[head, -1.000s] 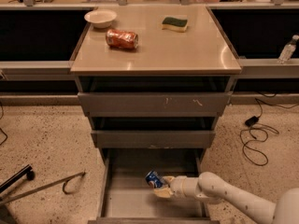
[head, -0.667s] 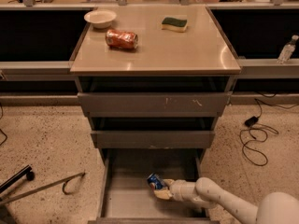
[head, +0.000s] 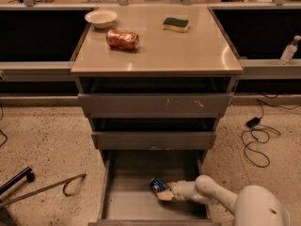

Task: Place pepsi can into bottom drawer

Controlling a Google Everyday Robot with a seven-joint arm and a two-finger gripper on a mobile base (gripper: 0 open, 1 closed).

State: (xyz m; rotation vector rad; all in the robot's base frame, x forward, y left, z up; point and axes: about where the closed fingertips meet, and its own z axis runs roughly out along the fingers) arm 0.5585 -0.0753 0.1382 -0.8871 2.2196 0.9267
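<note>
The pepsi can [head: 158, 185], small and blue, lies tilted on the grey floor of the open bottom drawer [head: 127, 197], right of its middle. My gripper [head: 164, 193] reaches in from the lower right on a white arm [head: 221, 199] and sits right against the can, low over the drawer floor. The can's lower right part is hidden behind the gripper.
Two shallower grey drawers [head: 153, 105] sit above, partly pulled out. On the cabinet top lie an orange-red can [head: 122, 39], a white bowl [head: 101, 18] and a green-yellow sponge [head: 176, 24]. A black cable [head: 256, 138] lies on the floor at right, a metal rod [head: 42, 189] at left.
The can and gripper have shifted slightly right and down inside the drawer. The arm has drawn a little lower in the view.
</note>
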